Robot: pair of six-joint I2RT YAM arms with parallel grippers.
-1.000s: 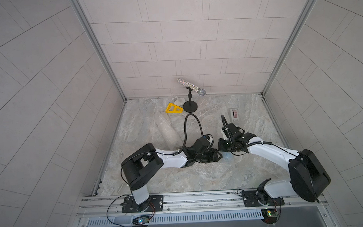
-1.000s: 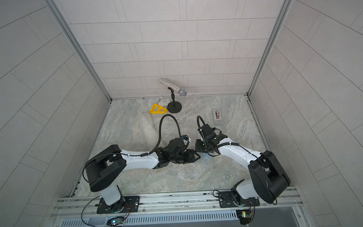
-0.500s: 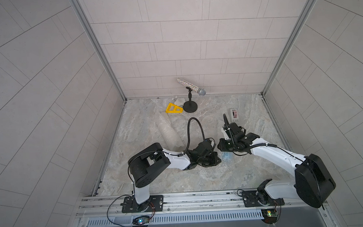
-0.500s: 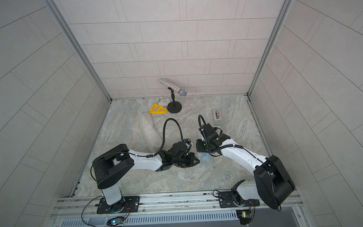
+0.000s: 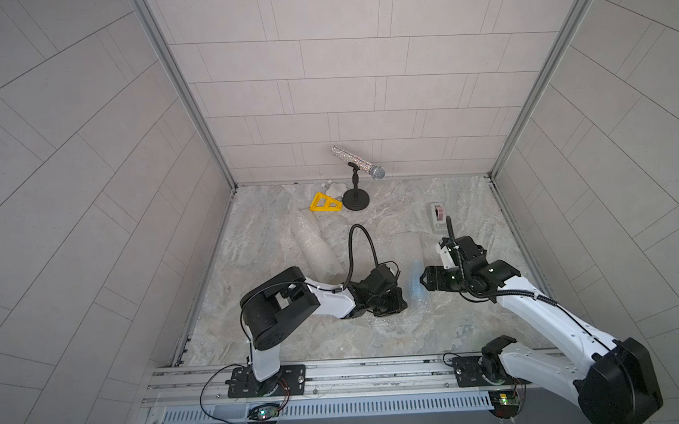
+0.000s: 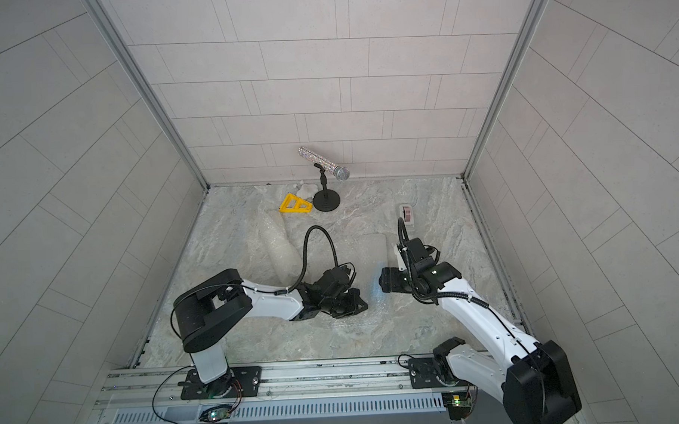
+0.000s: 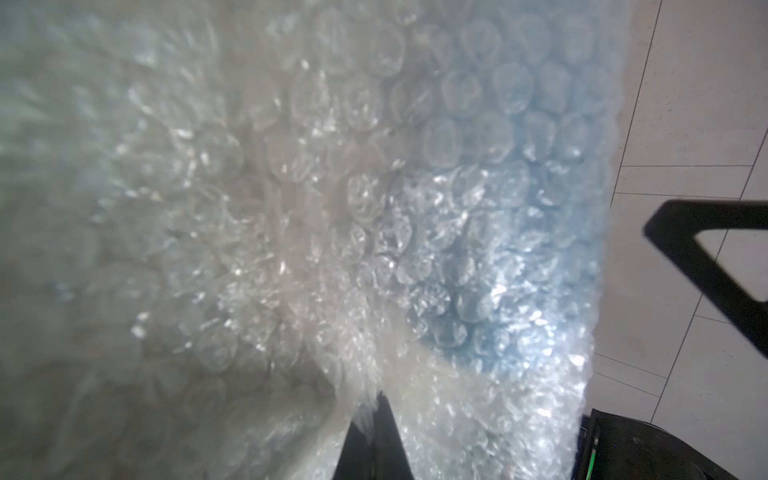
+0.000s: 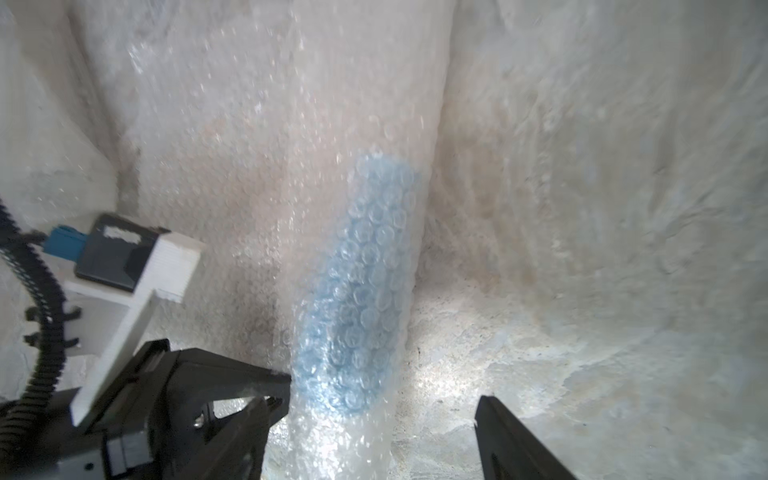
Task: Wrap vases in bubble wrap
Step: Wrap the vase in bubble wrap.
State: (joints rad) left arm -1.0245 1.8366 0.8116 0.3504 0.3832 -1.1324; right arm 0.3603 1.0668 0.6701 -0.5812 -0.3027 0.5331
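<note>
On the table (image 5: 261,239): light-blue vase (image 5: 415,286) lies wrapped, long axis front-to-back; I can't tell the neck end.
Left tool (image 7: 376,415): clenched on bubble wrap (image 7: 291,208).
Right tool (image 8: 382,388): released.

We see a grey, marble-patterned tabletop (image 5: 315,342). At its back stands a glittery microphone (image 5: 357,166) on a round black stand (image 5: 356,200). Just beside the stand lie a yellow triangle frame (image 5: 325,203) and a small white lumpy thing (image 5: 335,190), which we cannot identify. Near the right edge lies a grey tape dispenser (image 5: 438,217). A sheet of bubble wrap (image 5: 407,249) is spread over the middle of the surface, and its border is hard to separate from the stone pattern. Left of centre lies a long whitish bundle (image 5: 316,250) rolled in such wrap. Nearer to the front, a light-blue vase (image 8: 357,291) lies on its side inside the wrap.
</note>
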